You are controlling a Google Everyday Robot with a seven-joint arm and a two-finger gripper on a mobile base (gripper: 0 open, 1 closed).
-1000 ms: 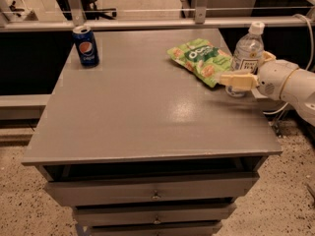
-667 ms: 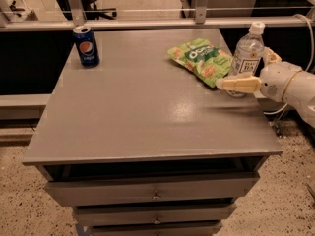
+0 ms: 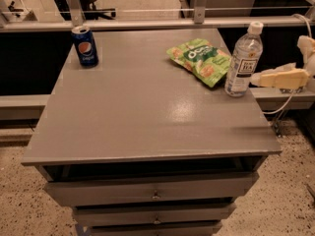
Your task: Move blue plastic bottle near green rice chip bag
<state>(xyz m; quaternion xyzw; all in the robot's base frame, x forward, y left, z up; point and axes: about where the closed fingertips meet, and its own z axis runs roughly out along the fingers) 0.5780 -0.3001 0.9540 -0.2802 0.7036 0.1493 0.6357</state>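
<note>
Bottle (image 3: 242, 63) stands upright on the tabletop (image 3: 138, 112), just beside the green chip bag's (image 3: 199, 60) right end; the gripper (image 3: 263, 77) hangs just right of it, jaws released, holding nothing; the task looks done, with nothing left but clearing away.

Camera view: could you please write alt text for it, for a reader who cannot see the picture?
A clear plastic water bottle stands upright on a gray drawer cabinet, just right of a flat green chip bag. The robot's gripper is close beside the bottle on its right, past the cabinet's edge. A blue Pepsi can stands at the far left corner.
</note>
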